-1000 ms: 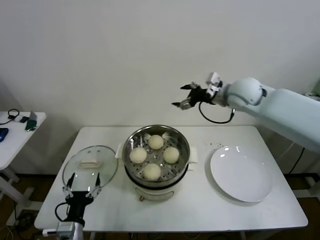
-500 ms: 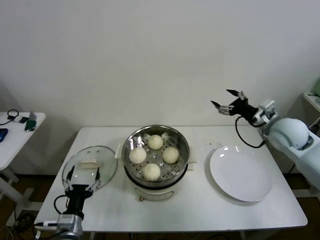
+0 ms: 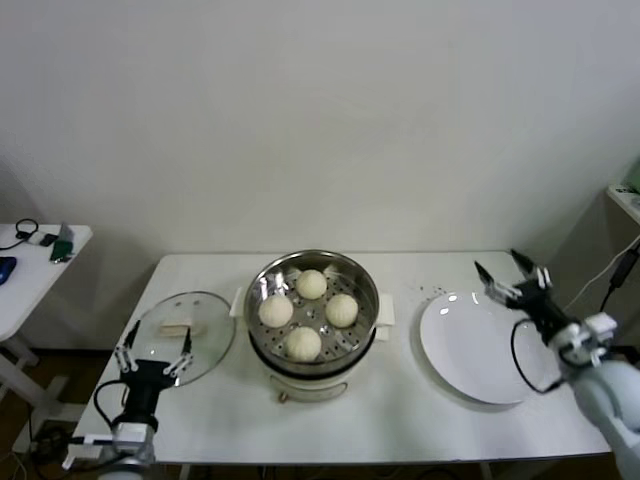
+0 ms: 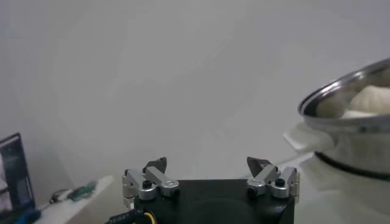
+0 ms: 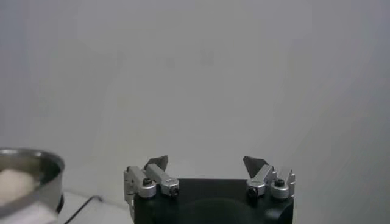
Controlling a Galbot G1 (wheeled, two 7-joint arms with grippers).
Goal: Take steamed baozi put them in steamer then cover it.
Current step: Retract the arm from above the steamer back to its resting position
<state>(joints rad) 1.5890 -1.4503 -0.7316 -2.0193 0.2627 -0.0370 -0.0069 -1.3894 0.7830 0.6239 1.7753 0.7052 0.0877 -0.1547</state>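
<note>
Several cream-white baozi (image 3: 311,284) lie on the perforated tray inside the shiny steel steamer (image 3: 267,276) at the table's middle. The steamer's rim also shows in the left wrist view (image 4: 341,91) and in the right wrist view (image 5: 30,159). The glass lid (image 3: 205,340) lies flat on the table left of the steamer. My left gripper (image 3: 155,349) is open and empty at the lid's near edge; it also shows in the left wrist view (image 4: 208,164). My right gripper (image 3: 507,272) is open and empty above the plate's far right rim; it also shows in the right wrist view (image 5: 206,162).
A flat white plate (image 3: 480,350) lies right of the steamer. A small side table (image 3: 35,270) with gadgets stands at the far left. A white wall rises behind the table.
My right arm has swung from high above the steamer down and right to beside the plate. My left gripper has moved slightly left along the lid's near edge.
</note>
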